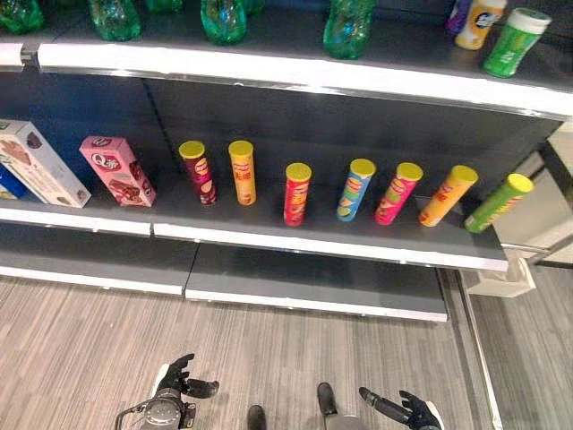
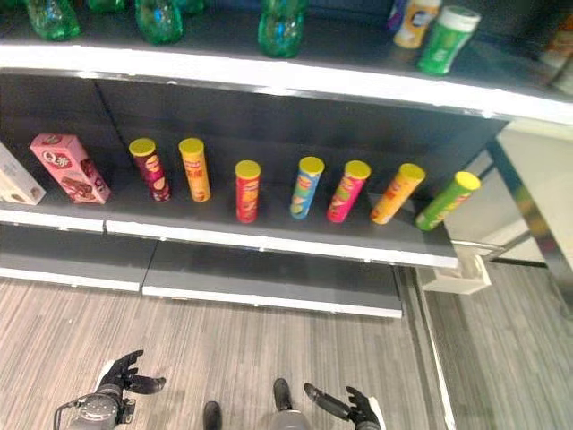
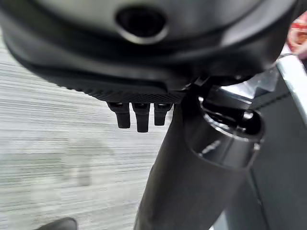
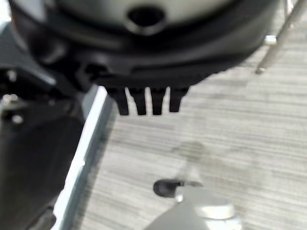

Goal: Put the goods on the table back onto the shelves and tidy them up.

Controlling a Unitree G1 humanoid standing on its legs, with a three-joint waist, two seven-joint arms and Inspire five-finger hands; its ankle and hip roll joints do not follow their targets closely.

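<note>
Both the left hand (image 1: 182, 380) and right hand (image 1: 407, 409) hang empty, fingers relaxed. The chip cans (image 1: 296, 193) on the shelf (image 1: 313, 242) look light, stiff and smooth; grasp mid-body.

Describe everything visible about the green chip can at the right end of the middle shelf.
The green chip can is a slim cylinder with a yellow lid and a bright green printed wrapper bearing red and yellow markings; the body looks like cardboard. It stands on its base on the dark middle shelf and appears to lean right in the head views. It is the last of seven cans in the row, apart from the orange can beside it and close to the shelf's right end. Nothing touches it except the shelf; neither robot hand is near.
</note>
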